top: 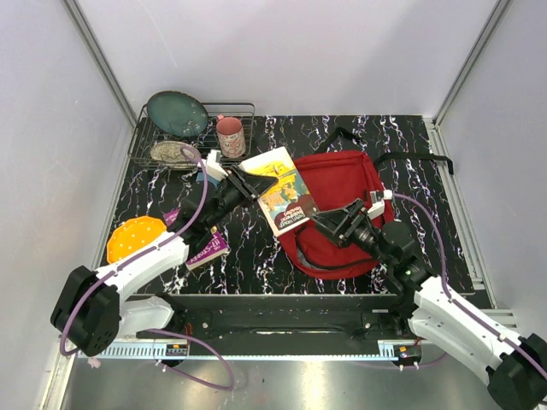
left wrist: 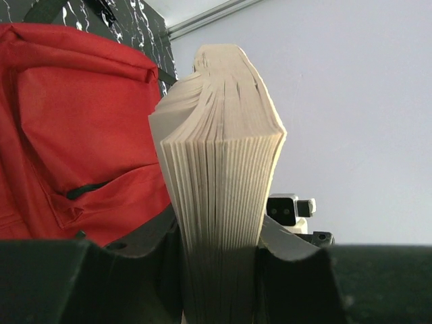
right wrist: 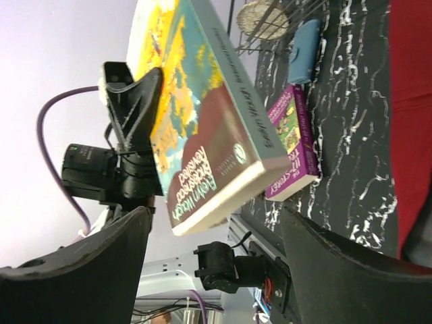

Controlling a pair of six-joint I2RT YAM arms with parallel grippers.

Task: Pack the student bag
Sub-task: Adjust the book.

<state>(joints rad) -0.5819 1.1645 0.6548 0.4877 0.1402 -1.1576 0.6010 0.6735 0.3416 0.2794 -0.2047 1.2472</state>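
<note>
The left pincer (left wrist: 217,255) clamps a thick book (left wrist: 219,155) of cream paper pages, seen edge-on and standing upright between two dark fingers (left wrist: 145,260). Near the top its leaves fan apart and lean to the left. Behind the book, on the left, lies a red fabric backpack (left wrist: 74,128) with a front pocket and a short black zip opening (left wrist: 84,191). A strip of black desk (left wrist: 145,30) with white marbling shows above it. Just right of the book sits a small white-and-black mechanical part (left wrist: 291,210) against a pale plain wall (left wrist: 351,101).
</note>
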